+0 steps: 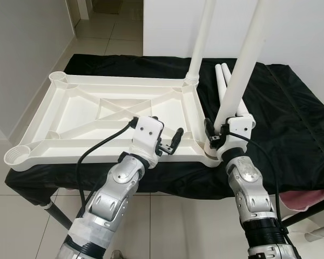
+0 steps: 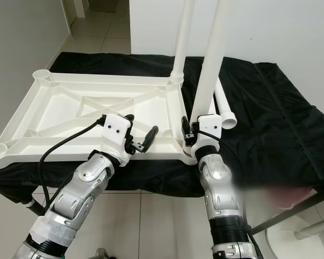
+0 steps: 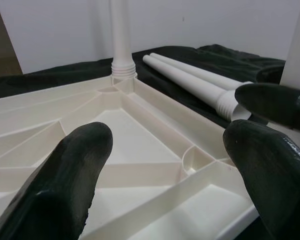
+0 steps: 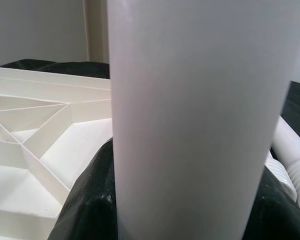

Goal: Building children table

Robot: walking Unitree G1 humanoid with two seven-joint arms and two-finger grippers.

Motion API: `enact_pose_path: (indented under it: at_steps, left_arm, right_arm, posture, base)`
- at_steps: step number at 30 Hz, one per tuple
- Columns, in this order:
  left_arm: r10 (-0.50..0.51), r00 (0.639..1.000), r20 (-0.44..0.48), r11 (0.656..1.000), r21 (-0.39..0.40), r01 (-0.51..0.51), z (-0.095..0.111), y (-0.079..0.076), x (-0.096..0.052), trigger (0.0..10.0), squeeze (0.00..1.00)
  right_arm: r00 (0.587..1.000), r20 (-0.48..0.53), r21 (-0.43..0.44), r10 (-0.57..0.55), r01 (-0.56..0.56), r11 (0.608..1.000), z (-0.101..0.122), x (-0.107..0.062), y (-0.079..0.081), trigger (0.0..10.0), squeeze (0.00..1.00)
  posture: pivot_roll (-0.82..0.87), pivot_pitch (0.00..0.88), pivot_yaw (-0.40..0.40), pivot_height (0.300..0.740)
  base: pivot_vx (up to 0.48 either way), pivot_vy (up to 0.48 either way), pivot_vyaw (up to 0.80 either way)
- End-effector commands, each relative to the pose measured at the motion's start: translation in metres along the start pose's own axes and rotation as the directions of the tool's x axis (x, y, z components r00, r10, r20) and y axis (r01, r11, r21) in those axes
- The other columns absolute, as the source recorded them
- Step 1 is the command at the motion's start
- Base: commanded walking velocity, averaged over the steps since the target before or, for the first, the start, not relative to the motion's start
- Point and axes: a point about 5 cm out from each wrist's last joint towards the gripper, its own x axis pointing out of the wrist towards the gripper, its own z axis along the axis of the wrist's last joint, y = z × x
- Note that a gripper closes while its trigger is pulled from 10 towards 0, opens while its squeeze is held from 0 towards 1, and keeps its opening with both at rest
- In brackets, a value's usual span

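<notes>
Now the right hand (image 1: 216,139) clasps an upright leg (image 1: 243,70) at the near right corner of the upturned tabletop (image 1: 105,116), while the left hand (image 1: 170,144) hangs spread beside it.

Head views: the white tabletop lies underside up on a black-draped counter (image 1: 291,118); a second leg (image 1: 201,40) stands in the far right corner socket, and two spare legs (image 1: 227,89) lie on the cloth just right of the top. Both silver arms reach up from below, elbows bent. Left wrist view: its black fingers (image 3: 65,180) stand wide apart above the ribbed underside, holding nothing. Right wrist view: the gripped leg (image 4: 200,115) rises close between the dark fingers pressed to its sides.
</notes>
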Motion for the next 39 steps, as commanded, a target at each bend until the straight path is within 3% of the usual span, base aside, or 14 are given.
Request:
enact_pose_path:
  at_steps: [1,16,18,21,31,39]
  left_arm:
    - [-0.144,0.989,-0.036,0.990,0.004,0.144,-0.006,-0.010,-0.004,10.0,0.00]
    - [-0.273,0.956,-0.109,0.962,-0.035,0.270,-0.020,-0.027,-0.017,10.0,0.00]
    - [-0.301,0.946,-0.125,0.954,-0.046,0.297,-0.021,-0.030,-0.020,10.0,0.00]
    - [-0.323,0.936,-0.138,0.946,-0.036,0.321,-0.023,-0.032,-0.022,10.0,0.00]
    - [-0.336,0.931,-0.140,0.942,-0.053,0.332,-0.020,-0.035,-0.023,10.0,0.00]
    - [-0.336,0.931,-0.144,0.942,-0.056,0.331,-0.019,-0.033,-0.024,10.0,0.00]
  right_arm:
    - [1.000,-0.023,-0.020,0.005,-0.005,1.000,-0.007,-0.004,-0.002,10.0,0.00]
    - [0.995,-0.101,-0.003,-0.007,0.006,1.000,-0.033,-0.019,-0.008,10.0,0.00]
    - [0.997,-0.068,0.021,0.033,-0.032,0.999,-0.034,-0.021,-0.006,10.0,0.00]
    - [0.997,-0.042,-0.009,0.071,-0.071,0.997,-0.036,-0.022,-0.002,10.0,0.00]
    - [0.989,-0.003,-0.016,0.146,-0.146,0.989,-0.041,-0.020,0.006,10.0,0.00]
    - [0.973,-0.015,-0.022,0.229,-0.229,0.973,-0.052,-0.027,0.013,10.0,0.00]
  posture:
    - [-0.01,0.024,-0.023,0.740]
    - [0.00,0.036,-0.014,0.740]
    - [0.00,0.044,-0.008,0.740]
    - [0.00,0.047,-0.006,0.740]
    - [0.01,0.067,-0.009,0.740]
    - [0.01,0.070,-0.014,0.740]
  base:
    - [0.000,0.000,0.00]
    - [0.000,0.000,0.00]
    - [0.000,0.000,0.00]
    - [0.000,0.000,0.00]
    - [0.000,0.000,0.00]
    - [0.000,0.000,0.00]
